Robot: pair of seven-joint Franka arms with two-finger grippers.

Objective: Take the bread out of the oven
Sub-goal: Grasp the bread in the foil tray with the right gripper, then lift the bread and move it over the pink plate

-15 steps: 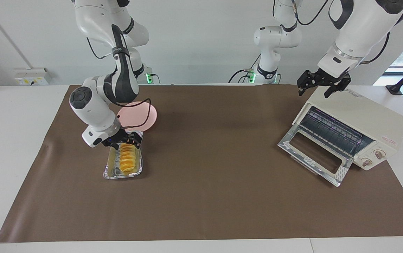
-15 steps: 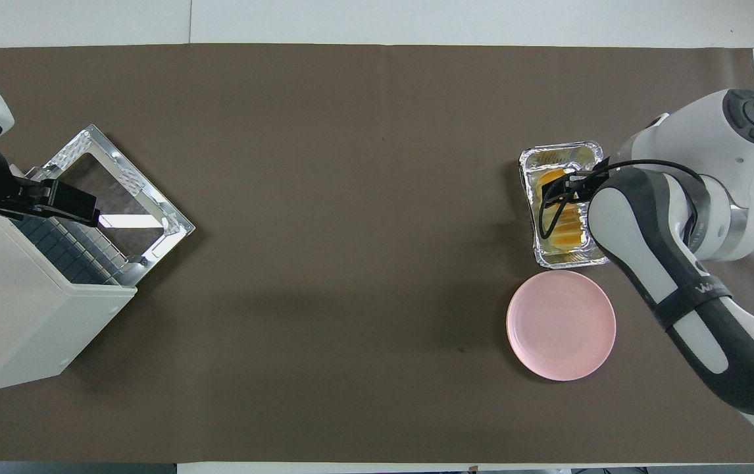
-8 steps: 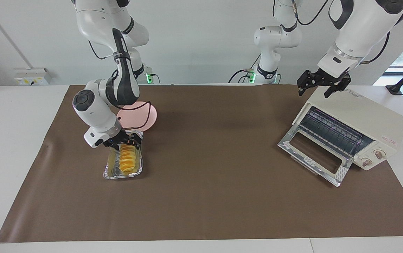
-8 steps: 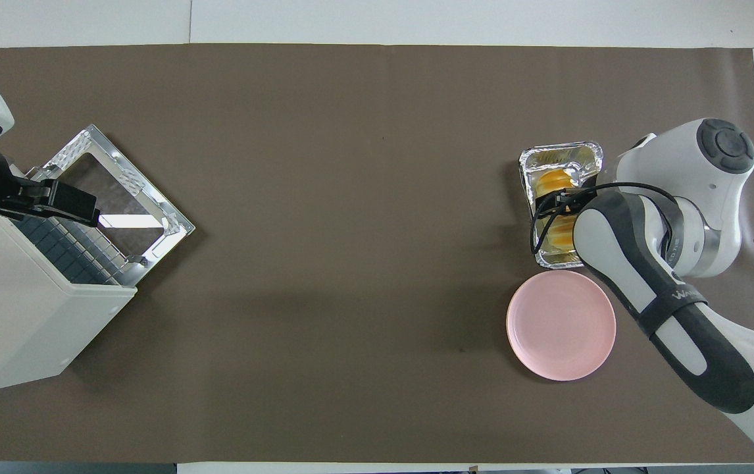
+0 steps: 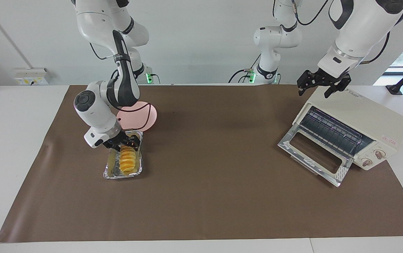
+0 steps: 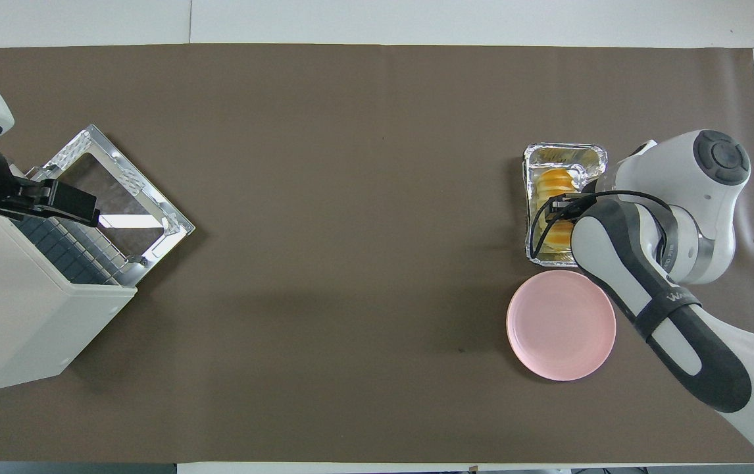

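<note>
Since a second ago the right gripper (image 5: 126, 143) has closed in, fingers seemingly pinching the bread (image 5: 127, 160) in its tray (image 5: 107, 171); next, lift onto the plate (image 5: 148, 117). Left gripper (image 5: 322, 84) waits spread, upper right.

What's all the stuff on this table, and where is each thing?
bread: one, golden yellow, in the foil tray.
foil tray: one, silver, toward the right arm's end, beside the plate.
plate: one, pink, nearer the robots than the tray.
oven: one, cream white, door dropped open, toward the left arm's end.
mat: one, brown, covering the table.
right hand: black, down at the bread.
left hand: black, open, waiting over the oven.
</note>
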